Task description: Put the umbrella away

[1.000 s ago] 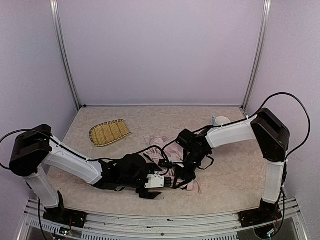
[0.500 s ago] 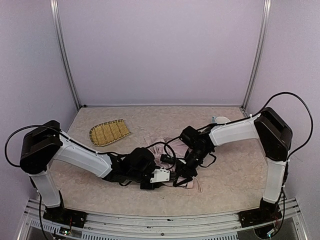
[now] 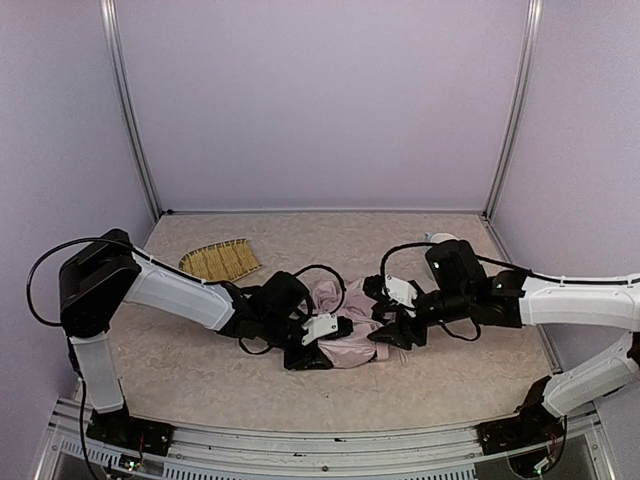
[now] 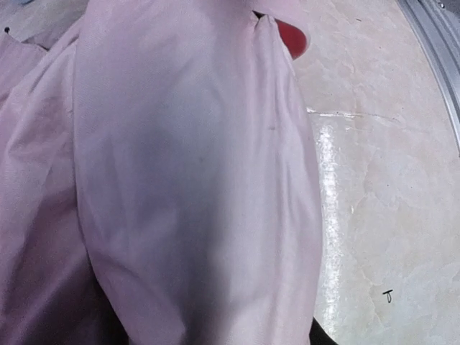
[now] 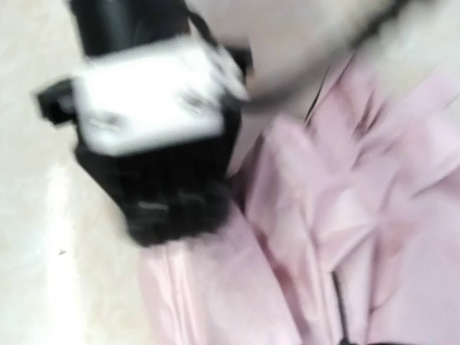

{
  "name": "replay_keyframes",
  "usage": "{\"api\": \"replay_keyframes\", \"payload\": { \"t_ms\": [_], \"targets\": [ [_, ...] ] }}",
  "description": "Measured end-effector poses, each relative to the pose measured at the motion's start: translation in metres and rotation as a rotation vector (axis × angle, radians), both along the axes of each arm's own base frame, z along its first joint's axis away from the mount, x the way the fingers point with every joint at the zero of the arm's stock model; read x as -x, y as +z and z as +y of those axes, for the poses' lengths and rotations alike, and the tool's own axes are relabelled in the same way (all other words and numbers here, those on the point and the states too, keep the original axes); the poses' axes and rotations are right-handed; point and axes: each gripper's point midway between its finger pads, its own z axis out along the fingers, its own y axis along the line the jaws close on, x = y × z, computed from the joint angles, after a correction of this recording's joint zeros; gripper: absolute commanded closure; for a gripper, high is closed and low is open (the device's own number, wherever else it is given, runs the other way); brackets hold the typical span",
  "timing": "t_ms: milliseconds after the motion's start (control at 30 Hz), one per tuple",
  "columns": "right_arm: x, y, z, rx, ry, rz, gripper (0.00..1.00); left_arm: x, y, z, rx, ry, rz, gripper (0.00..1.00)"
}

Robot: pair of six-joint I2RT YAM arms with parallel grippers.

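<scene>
The umbrella lies as a crumpled pale pink bundle in the middle of the table, between my two grippers. My left gripper is at its left end, shut on a thick fold of the fabric. That fold fills the left wrist view and runs down between the jaws. My right gripper sits at the bundle's right edge with its jaws apart and nothing in them. The blurred right wrist view shows the pink cloth with a black rib, and the left gripper pressed on it. The shaft and handle are hidden.
A woven bamboo tray lies at the back left. A light blue mug with a white inside sits behind the right arm. A metal rail curves past the table edge. Black cables loop beside both grippers.
My left gripper moved right and closed on the fabric. My right gripper let go and opened, and its arm swung low out to the right. The cloth gathered into a tighter bundle.
</scene>
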Motion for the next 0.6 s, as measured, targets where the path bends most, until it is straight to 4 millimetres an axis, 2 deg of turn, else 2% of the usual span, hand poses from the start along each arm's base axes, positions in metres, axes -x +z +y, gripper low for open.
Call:
{"api": "replay_keyframes", "payload": {
  "t_ms": [100, 200, 267, 500, 600],
  "targets": [
    [0.016, 0.011, 0.007, -0.033, 0.026, -0.169, 0.33, 0.001, -0.005, -0.004, 0.017, -0.017, 0.103, 0.71],
    [0.041, 0.003, 0.019, -0.005, 0.097, -0.285, 0.30, 0.004, -0.005, -0.013, 0.035, -0.052, 0.185, 0.72],
    [0.050, -0.009, 0.026, 0.041, 0.131, -0.341, 0.28, 0.007, -0.005, -0.017, 0.043, -0.075, 0.230, 0.73],
    [0.021, -0.071, 0.020, 0.320, 0.082, -0.453, 0.24, 0.012, -0.004, -0.016, 0.045, -0.111, 0.321, 0.73],
    [0.013, -0.087, 0.020, 0.396, 0.077, -0.476, 0.25, 0.015, -0.004, -0.016, 0.039, -0.122, 0.337, 0.73]
  ]
}}
